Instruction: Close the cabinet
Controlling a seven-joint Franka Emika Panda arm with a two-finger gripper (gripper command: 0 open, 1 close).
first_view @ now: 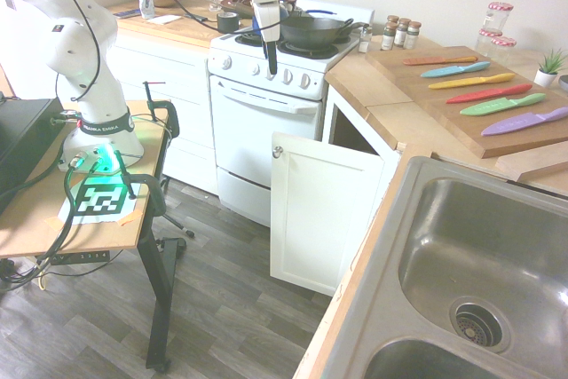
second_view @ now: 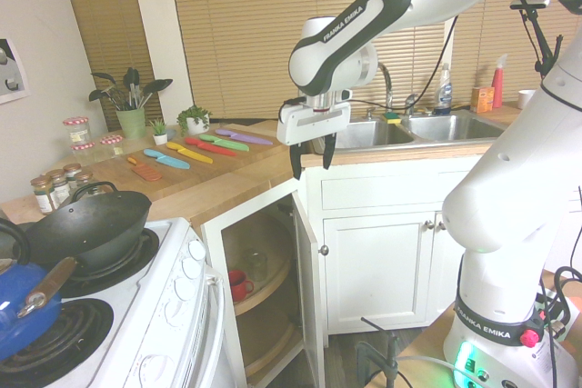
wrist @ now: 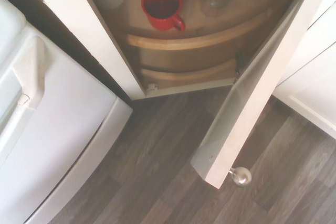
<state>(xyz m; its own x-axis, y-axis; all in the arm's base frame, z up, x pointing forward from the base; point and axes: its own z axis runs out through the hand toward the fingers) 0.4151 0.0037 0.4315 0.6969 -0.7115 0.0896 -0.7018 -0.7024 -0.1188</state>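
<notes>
The corner cabinet's white recessed-panel door stands wide open on its hinges, swung out over the grey wood-look floor, between the white oven and the sink-side cupboard. Its round silver knob is on the outer face near the top free corner. Inside, a red mug sits on a curved wooden shelf. The two-finger gripper points down above the door, its fingers spread apart with nothing between them — touching neither knob nor panel, as far as the views show. The step in hand looks like the approach, with the closing push still to be made. The next move probably calls for lowering the fingers beside the door's outer face, near the free edge, then sweeping it toward the cabinet frame; pressing close to the hinges would likely be harder work. As for writing, "FRANKA EMIKA" reads clearly on the arm — I can make out no other brand.
</notes>
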